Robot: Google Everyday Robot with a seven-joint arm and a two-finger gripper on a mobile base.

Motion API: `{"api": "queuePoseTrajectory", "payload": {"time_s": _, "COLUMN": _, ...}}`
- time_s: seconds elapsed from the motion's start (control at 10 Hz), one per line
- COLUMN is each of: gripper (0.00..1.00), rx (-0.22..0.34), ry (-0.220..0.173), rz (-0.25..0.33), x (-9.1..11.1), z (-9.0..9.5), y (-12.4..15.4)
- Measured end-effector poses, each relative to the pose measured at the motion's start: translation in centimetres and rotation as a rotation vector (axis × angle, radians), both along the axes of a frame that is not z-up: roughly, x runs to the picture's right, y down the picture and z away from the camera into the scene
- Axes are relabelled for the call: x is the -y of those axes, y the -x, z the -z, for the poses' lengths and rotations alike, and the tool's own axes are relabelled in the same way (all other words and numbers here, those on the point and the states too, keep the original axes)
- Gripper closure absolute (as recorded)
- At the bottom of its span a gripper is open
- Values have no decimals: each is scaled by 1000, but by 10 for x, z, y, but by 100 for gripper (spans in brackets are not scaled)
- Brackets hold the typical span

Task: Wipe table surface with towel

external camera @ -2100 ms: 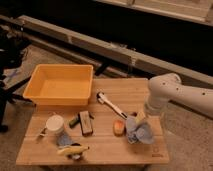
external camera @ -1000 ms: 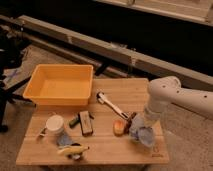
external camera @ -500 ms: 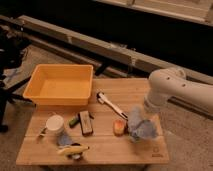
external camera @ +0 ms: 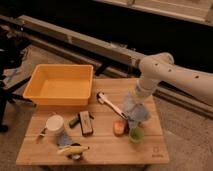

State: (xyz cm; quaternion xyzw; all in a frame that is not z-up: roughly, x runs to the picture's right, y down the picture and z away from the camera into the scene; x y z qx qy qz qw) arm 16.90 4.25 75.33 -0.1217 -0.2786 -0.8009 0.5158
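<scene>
My blue-grey gripper is over the right part of the wooden table. It comes down from the white arm on the right. The gripper looks shut. The gripper's fingers are well above the table, near an orange object and a green cup.
A yellow bin stands at the back left. A white-handled brush lies mid-table. A dark block, a small green object, a white cup and a banana sit front left. A rail runs behind the table.
The gripper has moved from the front right of the table up and back toward its far right side. The green cup now shows.
</scene>
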Motion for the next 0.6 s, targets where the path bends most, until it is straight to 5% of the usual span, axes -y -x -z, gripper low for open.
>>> {"api": "queuePoseTrajectory", "payload": {"time_s": 0.3, "gripper": 100, "rx": 11, "ry": -45, "rz": 34, "x": 43, "z": -28, "y": 25}}
{"api": "queuePoseTrajectory", "payload": {"time_s": 0.6, "gripper": 100, "rx": 51, "ry": -87, "rz": 67, "x": 58, "z": -70, "y": 47}}
